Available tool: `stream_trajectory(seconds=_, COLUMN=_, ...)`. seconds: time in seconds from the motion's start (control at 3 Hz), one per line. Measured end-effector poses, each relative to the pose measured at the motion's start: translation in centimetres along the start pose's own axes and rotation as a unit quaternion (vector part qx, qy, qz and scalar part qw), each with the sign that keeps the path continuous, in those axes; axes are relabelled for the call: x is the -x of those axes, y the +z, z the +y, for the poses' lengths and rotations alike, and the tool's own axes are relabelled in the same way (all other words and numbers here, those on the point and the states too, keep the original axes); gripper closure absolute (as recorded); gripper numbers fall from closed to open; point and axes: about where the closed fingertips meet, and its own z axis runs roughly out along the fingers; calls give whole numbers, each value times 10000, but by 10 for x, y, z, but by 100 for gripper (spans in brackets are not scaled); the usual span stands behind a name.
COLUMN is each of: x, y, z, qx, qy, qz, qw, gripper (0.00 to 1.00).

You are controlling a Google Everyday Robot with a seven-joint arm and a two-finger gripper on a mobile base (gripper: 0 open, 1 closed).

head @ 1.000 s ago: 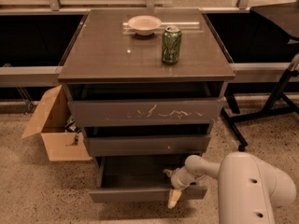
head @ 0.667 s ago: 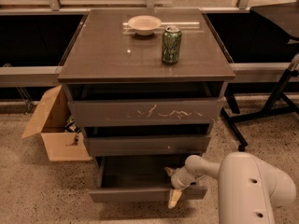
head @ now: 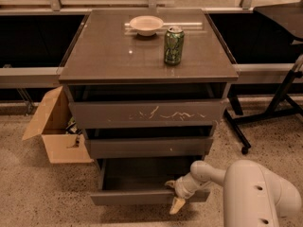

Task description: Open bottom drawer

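Closing on front lip of bottom drawer (head: 137, 196), right of centre, gripper (head: 173, 195) jaws still open astride; probably stiff, light-running; handleless, so only that lip.

Shows the bottom drawer (head: 132, 197) at 6 o'clock in the view, lowest of three in the cabinet (head: 118, 56). Stands pulled out toward the viewer, level, well past the fronts above. Has a plain flat dark grey-brown front without a handle, the narrowest of the stack. Lies open on a shallow, dark inside. Meets the gripper (head: 174, 195) at 6 o'clock, on the front's right part.
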Motion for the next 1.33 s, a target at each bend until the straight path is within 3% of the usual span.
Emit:
stream_trajectory(seconds=0.67, x=1, y=5, z=40, qx=96, qy=-84, qz=-141, qw=9998, gripper=71)
stream_trajectory(seconds=1.0, x=2, y=6, z=42, qx=110, qy=-84, qz=-147, qw=9998, gripper=71)
stream_trajectory(seconds=1.33, x=3, y=5, z=42, qx=110, qy=-84, qz=-147, qw=9998, gripper=49)
